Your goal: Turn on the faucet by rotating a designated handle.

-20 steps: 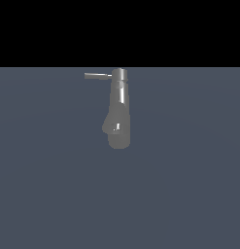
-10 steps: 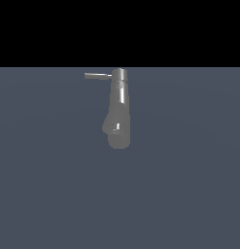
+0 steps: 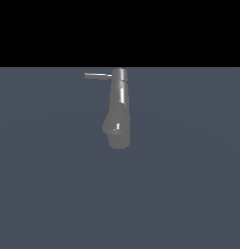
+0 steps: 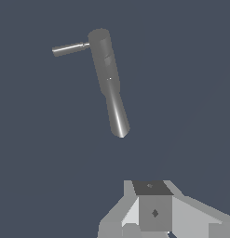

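The glossy grey faucet [image 3: 119, 109] stands on the dark grey floor, with a tapered body, a bulging spout low down and a short cap on top. The handle [image 3: 97, 75], a thin straight rod, sticks out from just under the cap toward the exterior view's left. The wrist view shows the faucet [image 4: 109, 79] and the handle [image 4: 70, 48] from above. My gripper [image 4: 151, 188] shows only in the wrist view. Its fingers form one block with no gap. It holds nothing and is well apart from the faucet and handle. The arm is out of the exterior view.
The flat dark grey floor [image 3: 189, 194] spreads all around the faucet. A black band fills the upper part of the exterior view. No other objects show.
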You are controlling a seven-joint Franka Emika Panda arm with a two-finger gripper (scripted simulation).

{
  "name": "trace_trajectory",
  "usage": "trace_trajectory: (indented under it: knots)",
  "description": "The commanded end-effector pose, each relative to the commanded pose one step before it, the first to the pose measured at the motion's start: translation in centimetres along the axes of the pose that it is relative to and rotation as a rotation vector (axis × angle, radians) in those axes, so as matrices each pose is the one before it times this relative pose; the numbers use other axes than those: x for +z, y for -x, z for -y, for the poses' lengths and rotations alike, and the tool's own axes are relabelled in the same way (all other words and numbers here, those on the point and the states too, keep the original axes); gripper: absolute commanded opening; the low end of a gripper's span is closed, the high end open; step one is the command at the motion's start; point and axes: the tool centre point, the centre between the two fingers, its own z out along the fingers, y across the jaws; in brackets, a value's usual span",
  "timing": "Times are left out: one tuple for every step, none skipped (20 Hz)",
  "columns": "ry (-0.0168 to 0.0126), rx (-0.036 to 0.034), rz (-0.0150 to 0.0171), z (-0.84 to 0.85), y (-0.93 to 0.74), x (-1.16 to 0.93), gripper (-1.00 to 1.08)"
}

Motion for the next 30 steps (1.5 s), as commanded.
trace_trajectory:
  knots:
    - [-0.00343,0.05818,0.00579,0.672,-1.466,0.316,-1.00]
    - [-0.00106,0.02376,0.00227,0.313,-0.581,0.147,-1.00]
    - [-0.00094,0.02381,0.00228,0.329,-0.574,0.160,-1.00]
    - [-0.00081,0.02385,0.00227,0.344,-0.566,0.173,-1.00]
    - [-0.00069,0.02387,0.00226,0.360,-0.557,0.186,-1.00]
    - [-0.00057,0.02392,0.00225,0.375,-0.548,0.199,-1.00]
    - [-0.00044,0.02394,0.00223,0.390,-0.537,0.212,-1.00]
    - [-0.00032,0.02398,0.00221,0.405,-0.527,0.225,-1.00]
    - [-0.00020,0.02400,0.00218,0.419,-0.516,0.238,-1.00]
    - [-0.00008,0.02403,0.00214,0.433,-0.504,0.251,-1.00]
    - [0.00004,0.02406,0.00210,0.446,-0.491,0.264,-1.00]
    - [0.00015,0.02408,0.00206,0.459,-0.479,0.277,-1.00]
    - [0.00026,0.02410,0.00201,0.471,-0.465,0.290,-1.00]
    - [0.00037,0.02411,0.00195,0.483,-0.451,0.304,-1.00]
    - [0.00048,0.02413,0.00189,0.494,-0.436,0.317,-1.00]
    - [0.00059,0.02416,0.00182,0.505,-0.421,0.330,-1.00]
    - [0.00069,0.02416,0.00175,0.515,-0.405,0.343,-1.00]
    - [0.00079,0.02418,0.00168,0.524,-0.390,0.356,-1.00]
    - [0.00088,0.02418,0.00160,0.533,-0.373,0.369,-1.00]
    - [0.00097,0.02419,0.00152,0.541,-0.356,0.382,-1.00]
    - [0.00106,0.02420,0.00144,0.549,-0.339,0.395,-1.00]
    - [0.00114,0.02420,0.00135,0.556,-0.322,0.407,-1.00]
    - [0.00122,0.02420,0.00125,0.562,-0.304,0.420,-1.00]
    - [0.00130,0.02420,0.00116,0.567,-0.286,0.433,-1.00]
    - [0.00137,0.02421,0.00106,0.571,-0.268,0.446,-1.00]
    - [0.00144,0.02420,0.00096,0.575,-0.249,0.458,-1.00]
    - [0.00150,0.02419,0.00085,0.578,-0.230,0.471,-1.00]
    - [0.00155,0.02419,0.00075,0.581,-0.212,0.483,-1.00]
    - [0.00161,0.02417,0.00064,0.582,-0.193,0.496,-1.00]
    - [0.00165,0.02417,0.00053,0.583,-0.174,0.508,-1.00]
